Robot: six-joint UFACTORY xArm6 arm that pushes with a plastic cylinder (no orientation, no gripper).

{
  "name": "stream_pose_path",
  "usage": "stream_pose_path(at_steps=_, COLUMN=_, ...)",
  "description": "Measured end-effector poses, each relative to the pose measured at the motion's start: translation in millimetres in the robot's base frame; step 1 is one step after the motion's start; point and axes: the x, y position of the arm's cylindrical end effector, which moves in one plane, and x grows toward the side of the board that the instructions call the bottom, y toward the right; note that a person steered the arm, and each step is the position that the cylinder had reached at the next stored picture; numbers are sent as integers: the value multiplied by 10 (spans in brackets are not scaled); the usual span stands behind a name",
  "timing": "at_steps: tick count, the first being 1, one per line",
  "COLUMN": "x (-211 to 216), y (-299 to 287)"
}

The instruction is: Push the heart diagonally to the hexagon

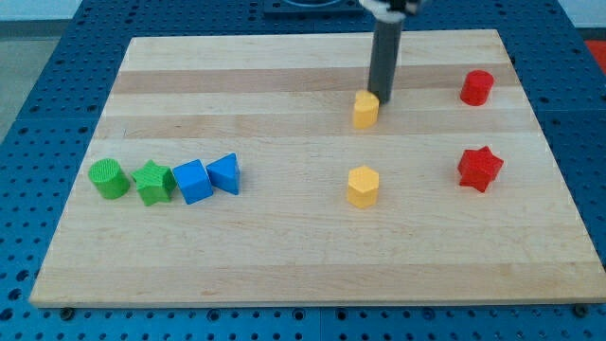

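My tip [383,98] has no jaws and holds nothing; it rests touching the yellow heart [365,110] at the heart's 1 o'clock side, near board centre-top. The yellow hexagon [363,186] lies at 6 o'clock from the heart, well apart.

Step in hand, by my judgement: the push is engaged, travel mostly outstanding. The next move calls for a stroke toward 6–7 o'clock, keeping contact behind the heart so it does not slip sideways.

Surface: a flat wooden board [284,256] on a blue perforated table [38,57]. The lane between heart and hexagon carries no blocks.
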Motion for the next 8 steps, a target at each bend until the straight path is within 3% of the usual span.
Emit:
stream_pose_path(at_steps=1, x=561, y=94)
stream_pose_path(at_steps=2, x=311, y=96)
stream_pose_path(at_steps=3, x=-346, y=95)
stream_pose_path(at_steps=4, x=-441, y=-99)
stream_pose_path(at_steps=5, x=58, y=-732)
stream_pose_path(at_steps=7, x=115, y=-603)
stream_pose_path(at_steps=8, x=383, y=-346)
